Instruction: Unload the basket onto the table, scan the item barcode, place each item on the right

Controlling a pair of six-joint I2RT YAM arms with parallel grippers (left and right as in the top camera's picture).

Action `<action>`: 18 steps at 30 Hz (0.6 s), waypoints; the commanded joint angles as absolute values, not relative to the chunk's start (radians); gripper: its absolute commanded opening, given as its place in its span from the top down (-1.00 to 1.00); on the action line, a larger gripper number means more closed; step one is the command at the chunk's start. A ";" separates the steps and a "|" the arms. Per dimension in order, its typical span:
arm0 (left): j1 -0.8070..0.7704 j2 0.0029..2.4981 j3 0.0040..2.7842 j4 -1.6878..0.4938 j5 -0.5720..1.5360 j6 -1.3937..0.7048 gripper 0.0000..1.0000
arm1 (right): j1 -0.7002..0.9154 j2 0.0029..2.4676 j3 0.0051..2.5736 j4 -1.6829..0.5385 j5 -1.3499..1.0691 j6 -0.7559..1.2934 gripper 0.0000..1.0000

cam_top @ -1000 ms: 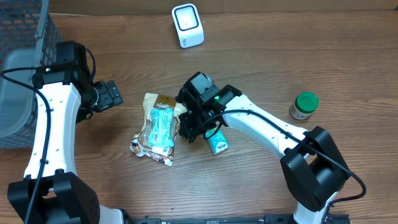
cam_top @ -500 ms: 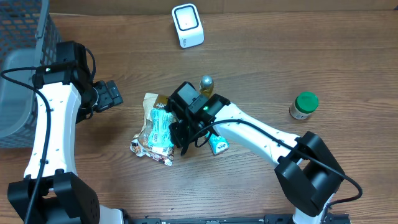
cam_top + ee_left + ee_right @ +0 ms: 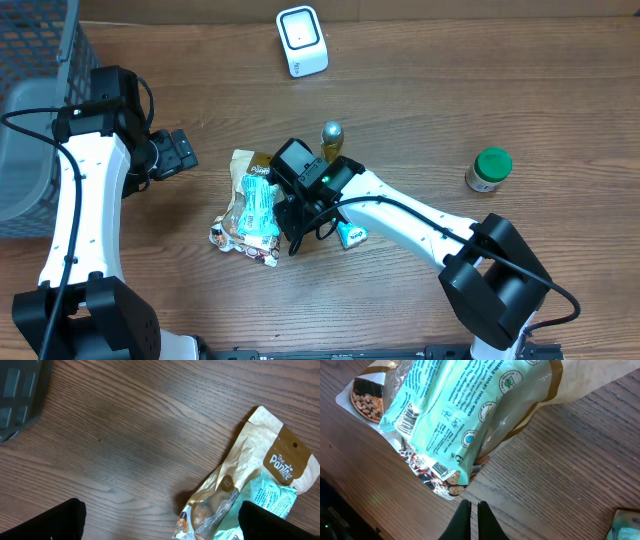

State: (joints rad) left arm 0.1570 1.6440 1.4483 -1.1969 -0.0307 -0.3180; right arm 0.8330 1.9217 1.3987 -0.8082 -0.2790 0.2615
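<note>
Pick-up step, grasp not yet made: right gripper [image 3: 470, 512], jaws shut and apparently empty, hovers beside the teal pack [image 3: 455, 415], which lies on the snack bag [image 3: 240, 235] mid-table. Left gripper [image 3: 183, 153] gapes, holding nothing. Next, the right jaws need to part, pinch the pack and carry it to the scanner [image 3: 301, 40].

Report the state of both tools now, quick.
Left tool: open, holding nothing.
Right tool: shut, holding nothing.
</note>
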 commanded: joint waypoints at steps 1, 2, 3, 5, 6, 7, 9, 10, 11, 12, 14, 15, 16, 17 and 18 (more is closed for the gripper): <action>0.157 1.645 1.453 -1.196 -0.033 -0.318 -1.00 | 0.835 1.927 1.393 -0.807 -0.262 0.262 0.92; 0.157 1.645 1.453 -1.196 -0.033 -0.318 -0.99 | 0.835 1.927 1.393 -0.810 -0.262 0.262 0.92; 0.157 1.645 1.453 -1.196 -0.033 -0.318 -0.99 | 0.835 1.927 1.393 -0.814 -0.262 0.262 0.92; 0.157 1.645 1.453 -1.196 -0.033 -0.318 -1.00 | 0.835 1.927 1.393 -0.820 -0.262 0.262 0.92; 0.157 1.645 1.453 -1.196 -0.033 -0.318 -0.99 | 0.835 1.927 1.393 -0.820 -0.262 0.262 0.92; 0.157 1.645 1.453 -1.196 -0.033 -0.318 -0.99 | 0.835 1.927 1.393 -0.819 -0.262 0.262 0.92; 0.157 1.645 1.453 -1.196 -0.033 -0.318 -0.99 | 0.835 1.927 1.393 -0.813 -0.262 0.262 0.92; 0.157 1.645 1.453 -1.196 -0.033 -0.318 -1.00 | 0.835 1.927 1.393 -0.809 -0.262 0.262 0.92; 0.157 1.645 1.453 -1.196 -0.033 -0.318 -0.99 | 0.835 1.927 1.393 -0.807 -0.262 0.262 0.92; 0.157 1.645 1.453 -1.196 -0.033 -0.318 -1.00 | 0.835 1.927 1.393 -0.805 -0.262 0.262 0.92; 0.157 1.645 1.453 -1.196 -0.033 -0.318 -1.00 | 0.835 1.927 1.393 -0.797 -0.262 0.262 0.92; 0.157 1.645 1.453 -1.196 -0.033 -0.318 -0.99 | 0.835 1.927 1.393 -0.793 -0.262 0.262 0.92; 0.157 1.645 1.453 -1.196 -0.033 -0.318 -0.99 | 0.835 1.927 1.393 -0.786 -0.262 0.262 0.92; 0.157 1.645 1.453 -1.196 -0.033 -0.318 -0.99 | 0.835 1.927 1.393 -0.782 -0.262 0.262 0.92; 0.157 1.645 1.453 -1.196 -0.033 -0.318 -0.99 | 0.835 1.927 1.393 -0.778 -0.262 0.262 0.92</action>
